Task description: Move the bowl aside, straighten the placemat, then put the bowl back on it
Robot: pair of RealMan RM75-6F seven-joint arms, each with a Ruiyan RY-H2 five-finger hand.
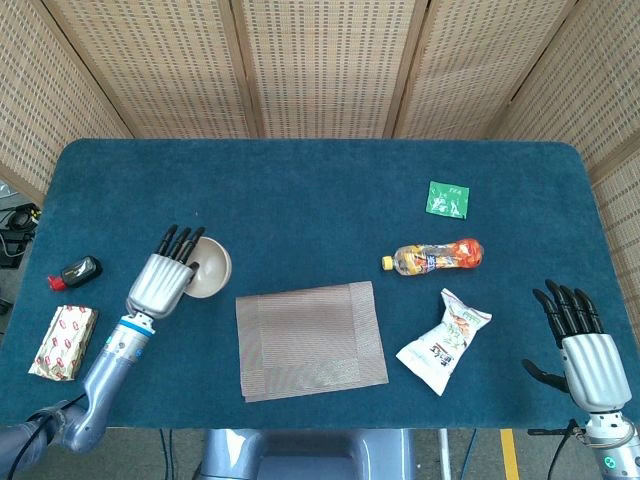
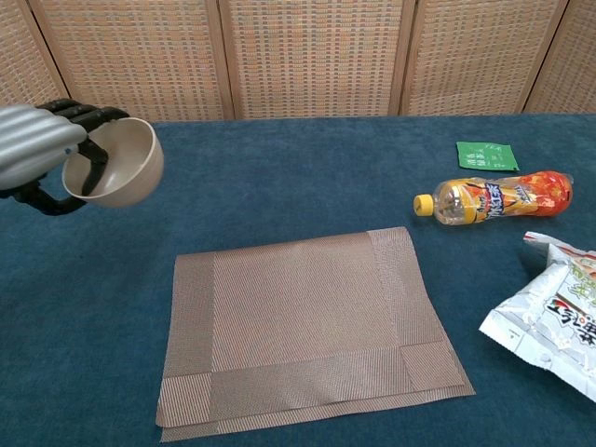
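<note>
Your left robot hand has the bowl gripped by its rim, fingers hooked over the near edge with some showing inside the cup, and in the chest view the bowl looks lifted and tipped, its mouth turned toward the camera. Whether it is clear of the counter or just grazing it, the head view does not settle. From the placemat, the bowl sits out at about ten o'clock, just off the mat's far-left corner and no longer over it.

So you are in the first step, moving the bowl aside, and it reads as nearly finished. The next move, as I judge it, is to level the bowl, set it down on the blue cloth farther left, and let go before turning to the mat.

The placemat lies bare and slightly askew, its long edges rising to the right, and a second layer or folded edge peeks out along the near side. Straightening it will likely call for a small turn.

Your right robot hand rests at the mat's three o'clock, well apart, fingers spread and holding nothing. Between them lie a snack bag and, farther back, a bottle.
</note>
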